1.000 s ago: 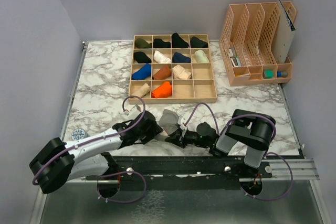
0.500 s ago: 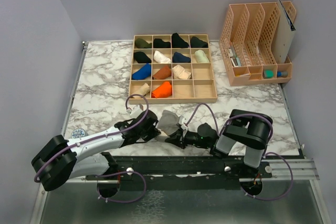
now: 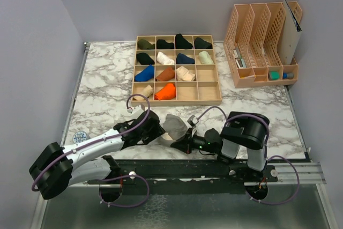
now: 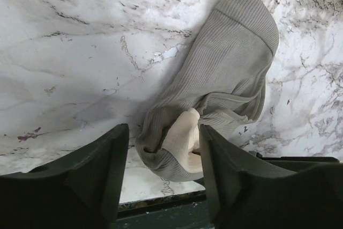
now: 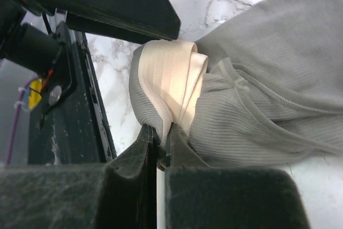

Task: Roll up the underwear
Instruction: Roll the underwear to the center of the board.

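The grey underwear [image 4: 225,73] lies on the marble desk [image 3: 102,89] close to its near edge, about midway along, in front of the wooden tray [image 3: 187,102] of rolled garments. Its near end is folded over, showing the cream band [image 5: 171,73]. The right gripper [image 5: 161,132] pinches that fold, jaws pressed together. The left gripper [image 4: 164,132] has its jaws spread, one finger on each side of the same end.
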{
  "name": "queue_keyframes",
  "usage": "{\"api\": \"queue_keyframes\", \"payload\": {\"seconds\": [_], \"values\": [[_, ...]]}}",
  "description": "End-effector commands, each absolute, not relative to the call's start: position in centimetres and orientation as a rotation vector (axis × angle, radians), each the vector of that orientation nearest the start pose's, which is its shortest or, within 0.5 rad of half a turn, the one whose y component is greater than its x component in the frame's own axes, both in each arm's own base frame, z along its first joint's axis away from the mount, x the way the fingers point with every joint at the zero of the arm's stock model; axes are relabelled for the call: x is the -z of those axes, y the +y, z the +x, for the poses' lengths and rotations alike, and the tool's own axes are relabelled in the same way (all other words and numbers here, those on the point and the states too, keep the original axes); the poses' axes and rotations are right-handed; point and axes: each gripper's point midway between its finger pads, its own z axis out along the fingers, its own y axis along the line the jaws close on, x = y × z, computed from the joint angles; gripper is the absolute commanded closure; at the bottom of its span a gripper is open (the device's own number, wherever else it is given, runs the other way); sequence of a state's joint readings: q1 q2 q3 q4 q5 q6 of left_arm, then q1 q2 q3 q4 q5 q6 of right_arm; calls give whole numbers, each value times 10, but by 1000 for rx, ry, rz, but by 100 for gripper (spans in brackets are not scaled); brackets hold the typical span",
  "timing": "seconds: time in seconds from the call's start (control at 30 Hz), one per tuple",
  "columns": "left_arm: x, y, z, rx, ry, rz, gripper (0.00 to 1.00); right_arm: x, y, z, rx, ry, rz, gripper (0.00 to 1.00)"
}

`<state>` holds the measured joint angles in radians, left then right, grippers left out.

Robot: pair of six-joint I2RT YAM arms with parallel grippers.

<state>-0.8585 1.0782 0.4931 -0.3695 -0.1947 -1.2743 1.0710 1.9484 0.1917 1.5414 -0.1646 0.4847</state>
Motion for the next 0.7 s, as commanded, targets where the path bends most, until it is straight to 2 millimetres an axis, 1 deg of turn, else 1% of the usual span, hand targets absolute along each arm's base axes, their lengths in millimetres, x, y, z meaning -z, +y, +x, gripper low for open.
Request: {"api": "queue_keyframes", "payload": {"seconds": [0.0, 0.1, 0.23, 0.3, 0.37, 0.43, 0.5, 0.57, 0.67], "values": [[-53, -201, 177, 573, 2519, -577, 36, -17, 321, 143, -1237, 1901, -428, 100], [-56, -203, 178, 588, 2515, -554, 30, -12, 315, 145, -1240, 1956, -330, 100], [-56, -209, 176, 643, 2507, -452, 28, -7, 309, 147, -1265, 2009, -229, 100], [-55, -208, 174, 656, 2505, -451, 24, -2, 304, 150, -1283, 2054, -136, 100], [-56, -207, 173, 677, 2492, -464, 20, 2, 301, 151, -1300, 2090, -90, 100], [-61, -211, 174, 731, 2459, -434, 18, 8, 298, 152, -1307, 2131, -26, 100], [-65, -213, 173, 778, 2427, -386, 16, 18, 295, 154, -1325, 2210, 89, 100], [-68, -213, 171, 817, 2399, -350, 14, 22, 294, 153, -1357, 2265, 131, 100], [-67, -216, 166, 892, 2361, -296, 12, 27, 291, 155, -1352, 2331, 202, 100]]}}
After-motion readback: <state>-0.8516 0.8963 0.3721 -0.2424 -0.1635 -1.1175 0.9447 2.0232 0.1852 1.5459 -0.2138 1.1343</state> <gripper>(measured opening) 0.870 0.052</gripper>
